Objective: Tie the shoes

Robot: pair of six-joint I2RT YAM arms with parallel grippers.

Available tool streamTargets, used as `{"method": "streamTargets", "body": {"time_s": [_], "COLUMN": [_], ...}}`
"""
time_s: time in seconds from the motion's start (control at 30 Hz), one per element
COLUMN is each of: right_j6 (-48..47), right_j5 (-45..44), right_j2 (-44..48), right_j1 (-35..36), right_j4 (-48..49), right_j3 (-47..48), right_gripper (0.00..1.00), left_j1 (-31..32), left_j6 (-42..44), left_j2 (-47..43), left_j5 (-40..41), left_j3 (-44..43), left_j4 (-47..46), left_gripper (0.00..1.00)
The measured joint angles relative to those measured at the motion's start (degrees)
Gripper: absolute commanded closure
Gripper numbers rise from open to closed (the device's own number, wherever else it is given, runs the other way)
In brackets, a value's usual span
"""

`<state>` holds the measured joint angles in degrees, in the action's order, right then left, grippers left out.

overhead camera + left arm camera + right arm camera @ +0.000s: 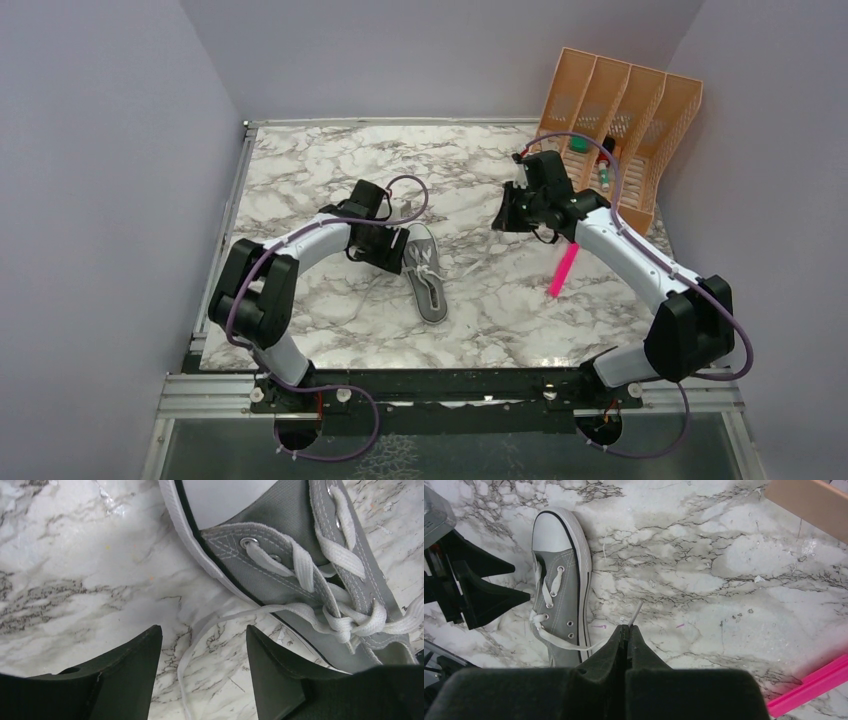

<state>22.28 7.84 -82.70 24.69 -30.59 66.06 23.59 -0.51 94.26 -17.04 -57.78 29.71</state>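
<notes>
Overhead view: a grey canvas sneaker (428, 280) lies on its sole near the centre of the marble table (300, 170). Its white toe cap (550, 532) points to the top of the frame and the open heel points to the bottom.

The left gripper (202, 630) is at the sneaker's upper left, just beside the toe and the eyelet rows. Its jaws stand wide apart and hold nothing. In the left wrist view one loose white lace end (181, 672) curves across the bare marble between the two fingers, and the crossed laces (345, 622) bunch at the right of the frame.

The right gripper (626, 629) is to the right of the sneaker and well apart from it. Its jaws are pressed together on the other lace (569, 642), which runs from the shoe's side to the fingertips. The lace's tip (637, 611) pokes out beyond them.

Surroundings: a pink bar (563, 272) lies on the table under the right forearm, at the lower right of the right wrist view. An orange slotted file sorter (615, 110) leans in the upper right corner with small items in its slots. Purple cables (410, 195) loop along both arms.

From above, the sneaker's toe is in plain view. In the right wrist view the dark fingers hide its heel.
</notes>
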Motion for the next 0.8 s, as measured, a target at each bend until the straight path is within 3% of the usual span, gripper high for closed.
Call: {"method": "streamTargets", "body": {"time_s": [0.2, 0.4, 0.6, 0.8], "right_j6": [-0.3, -0.4, -0.5, -0.2], "right_j5": [0.7, 1.0, 1.5, 2.6], "right_j2": [0.9, 0.9, 1.3, 1.8], "right_j1": [0.0, 0.0, 0.0, 0.0], "right_j4": [0.0, 0.0, 0.1, 0.2], "right_j3": [0.1, 0.1, 0.1, 0.1], "right_gripper": [0.99, 0.99, 0.99, 0.99], "left_j1": [0.0, -0.2, 0.1, 0.5], "left_j6": [3.9, 4.9, 3.5, 0.4], "left_j2": [3.1, 3.9, -0.2, -2.8], "left_j5": [-3.6, -7.3, -10.5, -12.7], "left_j3": [0.0, 1.0, 7.7, 11.5], "left_j4": [-4.7, -8.7, -12.8, -14.2], "left_gripper": [0.42, 0.61, 0.66, 0.65]}}
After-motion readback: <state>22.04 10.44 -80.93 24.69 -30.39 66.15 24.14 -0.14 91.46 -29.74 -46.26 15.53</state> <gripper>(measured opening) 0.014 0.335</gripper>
